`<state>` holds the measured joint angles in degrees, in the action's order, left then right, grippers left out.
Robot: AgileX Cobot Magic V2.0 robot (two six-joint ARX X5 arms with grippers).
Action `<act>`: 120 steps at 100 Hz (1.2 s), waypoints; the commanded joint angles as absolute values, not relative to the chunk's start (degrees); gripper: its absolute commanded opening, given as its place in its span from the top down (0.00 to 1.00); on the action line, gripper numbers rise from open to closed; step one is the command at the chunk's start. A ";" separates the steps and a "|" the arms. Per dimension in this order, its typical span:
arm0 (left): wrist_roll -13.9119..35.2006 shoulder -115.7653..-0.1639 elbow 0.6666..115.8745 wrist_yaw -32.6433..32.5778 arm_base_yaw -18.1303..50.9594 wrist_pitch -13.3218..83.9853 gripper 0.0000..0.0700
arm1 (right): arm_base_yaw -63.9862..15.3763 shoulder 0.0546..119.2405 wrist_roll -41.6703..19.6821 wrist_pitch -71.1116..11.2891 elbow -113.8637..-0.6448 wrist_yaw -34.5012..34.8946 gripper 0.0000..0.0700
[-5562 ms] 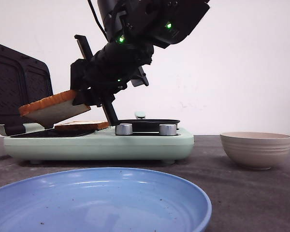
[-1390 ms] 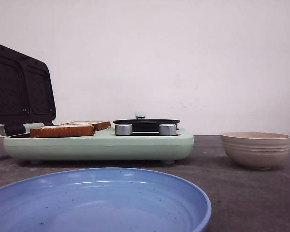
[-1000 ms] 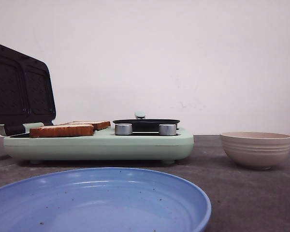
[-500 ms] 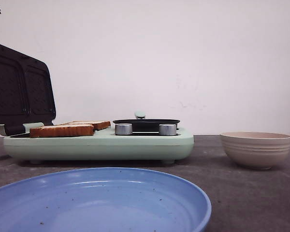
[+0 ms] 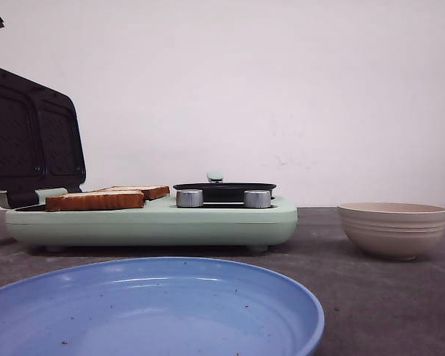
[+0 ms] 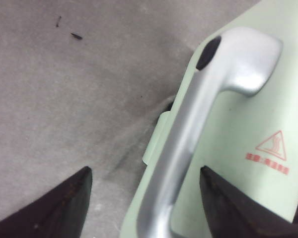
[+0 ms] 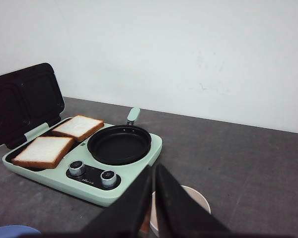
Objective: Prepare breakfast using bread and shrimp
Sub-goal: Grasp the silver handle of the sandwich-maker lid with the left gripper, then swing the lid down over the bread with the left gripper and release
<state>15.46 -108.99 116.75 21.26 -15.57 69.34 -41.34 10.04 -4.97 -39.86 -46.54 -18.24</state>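
Note:
Two slices of bread lie flat side by side on the left hot plate of the mint-green sandwich maker [image 5: 152,222], the near slice [image 5: 95,199] [image 7: 43,151] and the far slice [image 5: 137,190] [image 7: 78,127]. Its dark lid [image 5: 30,141] stands open. My left gripper [image 6: 145,169] is open, its fingers on either side of the lid's silver handle [image 6: 188,134] and apart from it. My right gripper [image 7: 154,166] is shut and holds nothing, held back in front of the beige bowl [image 7: 201,198]. A small orange-red bit, perhaps the shrimp [image 7: 145,223], peeks out in the bowl beside a finger.
A black round pan [image 5: 224,188] sits on the appliance's right side behind two silver knobs [image 5: 190,198]. The beige bowl [image 5: 393,230] stands to the right on the dark table. A large blue plate [image 5: 156,311] fills the front edge.
The right gripper, which held a slice over the hot plate, has let it go; both slices now lie flat. The arm left the front view; a dark tip now shows above the lid.

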 commanded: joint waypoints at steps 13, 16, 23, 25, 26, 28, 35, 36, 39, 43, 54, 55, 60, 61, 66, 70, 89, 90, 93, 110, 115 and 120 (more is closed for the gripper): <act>15.77 -110.72 118.45 21.50 -14.74 69.17 0.50 | -41.80 9.96 -5.80 -39.51 -46.81 -18.50 1.00; 15.77 -110.72 118.45 21.47 -14.59 69.17 0.50 | -41.80 9.96 -5.80 -39.51 -46.81 -18.50 1.00; 15.77 -110.76 118.45 21.47 -14.20 69.19 0.51 | -41.80 9.96 -5.78 -39.51 -46.81 -18.50 1.00; 15.77 -110.83 118.45 21.47 -14.11 69.19 0.52 | -41.80 9.96 -5.80 -39.51 -46.81 -18.50 1.00; 15.77 -110.85 118.45 21.47 -14.09 69.19 0.53 | -41.80 9.96 -5.78 -39.51 -46.81 -18.50 1.00; 15.75 -110.89 118.45 21.45 -14.00 69.25 0.55 | -41.80 9.96 -5.78 -39.51 -46.81 -18.50 1.00; 15.73 -111.20 118.45 21.41 -13.67 69.52 0.58 | -41.80 9.96 -5.78 -39.51 -46.81 -18.50 1.00; 15.73 -111.24 118.45 21.41 -13.63 69.56 0.58 | -41.80 9.96 -5.78 -39.53 -46.81 -18.50 1.00; 15.73 -111.39 118.45 21.41 -13.47 69.69 0.58 | -41.80 9.96 -5.78 -39.51 -46.81 -18.50 1.00; 15.73 -111.48 118.45 21.41 -13.32 69.80 0.58 | -41.80 9.96 -5.78 -39.53 -46.81 -18.50 1.00; 15.68 -111.57 118.43 21.41 -12.86 69.36 0.73 | -41.80 9.96 -5.78 -39.68 -46.81 -18.50 1.00; 15.68 -111.57 118.45 21.43 -12.82 69.32 0.77 | -41.80 9.96 -5.78 -39.72 -46.81 -18.50 1.00; 15.66 -111.57 118.45 21.47 -12.60 69.17 0.98 | -41.80 9.96 -5.78 -39.99 -46.81 -18.50 1.00; 15.68 -111.57 118.43 21.47 -12.51 69.14 1.00 | -41.80 9.96 -5.78 -40.14 -46.81 -18.50 1.00; 15.59 -111.57 118.45 21.47 -12.19 69.01 1.00 | -41.80 9.96 -5.78 -40.40 -46.81 -18.50 1.00; 15.44 -111.57 118.45 21.47 -11.79 68.95 1.00 | -41.80 9.96 -5.76 -40.51 -46.81 -18.52 1.00; 15.27 -111.57 118.45 21.54 -9.21 66.89 1.00 | -41.80 9.96 -5.61 -40.36 -46.81 -18.63 1.00; 15.27 -111.57 118.45 21.54 -9.04 66.76 1.00 | -41.80 9.96 -5.61 -40.36 -46.81 -18.70 1.00; 15.29 -111.57 118.45 21.54 -8.49 66.39 1.00 | -41.80 9.96 -5.61 -40.34 -46.81 -18.96 1.00; 15.38 -111.57 118.45 21.54 -5.26 64.40 1.00 | -41.80 9.96 -5.58 -40.36 -46.81 -19.77 1.00; 15.51 -111.57 118.45 21.52 -4.27 64.23 1.00 | -41.80 9.96 -5.58 -40.36 -46.81 -19.77 1.00; 15.49 -111.57 118.45 21.50 -3.27 64.16 1.00 | -41.80 9.96 -5.58 -40.36 -46.81 -19.77 1.00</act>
